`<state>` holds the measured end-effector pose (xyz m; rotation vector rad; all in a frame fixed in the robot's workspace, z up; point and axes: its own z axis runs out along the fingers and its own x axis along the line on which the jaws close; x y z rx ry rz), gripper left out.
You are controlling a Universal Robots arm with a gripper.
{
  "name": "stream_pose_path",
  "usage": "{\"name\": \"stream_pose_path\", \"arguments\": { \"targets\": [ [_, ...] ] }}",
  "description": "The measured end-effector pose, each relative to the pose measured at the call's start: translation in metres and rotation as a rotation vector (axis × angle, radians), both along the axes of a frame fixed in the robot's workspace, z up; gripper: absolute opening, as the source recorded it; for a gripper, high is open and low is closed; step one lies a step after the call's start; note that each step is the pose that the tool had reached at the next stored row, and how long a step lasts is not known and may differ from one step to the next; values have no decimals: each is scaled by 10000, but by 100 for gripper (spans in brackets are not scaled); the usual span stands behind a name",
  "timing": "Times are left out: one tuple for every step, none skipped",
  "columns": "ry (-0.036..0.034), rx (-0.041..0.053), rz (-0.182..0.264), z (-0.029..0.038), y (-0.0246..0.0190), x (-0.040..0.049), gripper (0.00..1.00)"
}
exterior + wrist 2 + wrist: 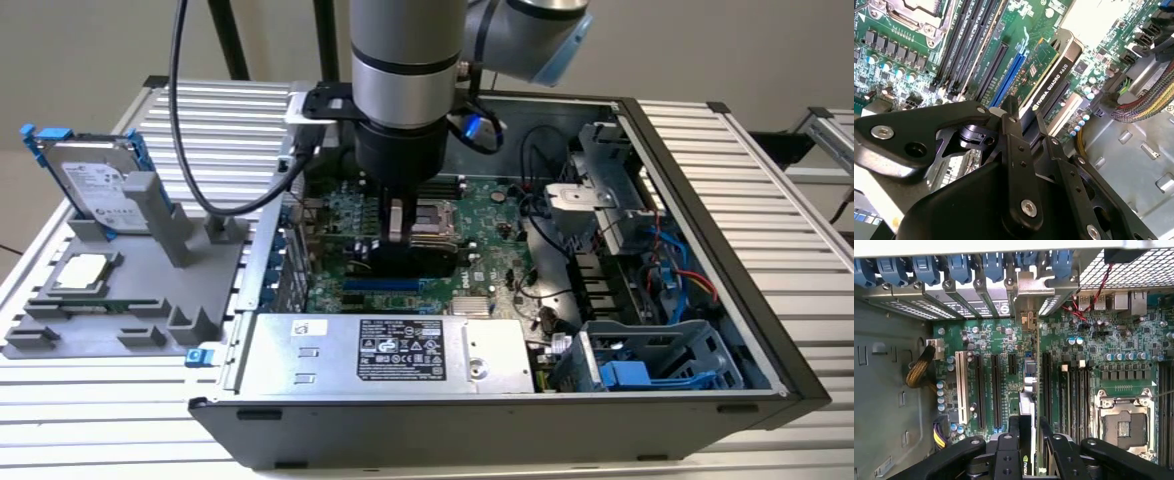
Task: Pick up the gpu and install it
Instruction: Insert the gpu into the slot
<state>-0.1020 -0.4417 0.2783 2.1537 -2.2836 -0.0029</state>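
The gpu (1050,75) stands on edge inside the open computer case (694,150), with its green board on one face and its black shroud on the other. It sits over the motherboard's expansion slots (995,385), in line with a blue slot (1010,75). I cannot tell whether its lower edge is seated. Its silver end bracket (1029,287) lies against the case's rear slot openings. My gripper (1027,440) is shut on the card's top edge, one finger on each face. In the exterior view the gripper (400,228) hangs straight down over the dark gpu (407,262).
A silver hard drive with blue clips (100,185) and a square CPU chip (83,272) rest on a grey holder (80,335) at the exterior view's left. Inside the case are the power supply (387,350), the CPU socket (1124,420), a drive cage (654,360) and loose cables (1146,102).
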Motion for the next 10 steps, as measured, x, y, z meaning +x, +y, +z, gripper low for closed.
{"name": "stream_pose_path", "arguments": {
  "targets": [
    [3,1,-1,-4,-2,0,0],
    [6,2,0,-7,-4,0,0],
    [10,0,0,-9,-9,0,0],
    [14,1,1,-11,-14,0,0],
    [18,3,0,-16,-17,-1,0],
    [23,1,-1,-20,-20,-2,0],
    [27,1,0,-24,-22,-2,0],
    [31,-1,0,-28,-24,-3,0],
    [35,-1,0,-31,-27,-4,0],
    [38,0,0,-35,-29,-6,0]
  ]
}}
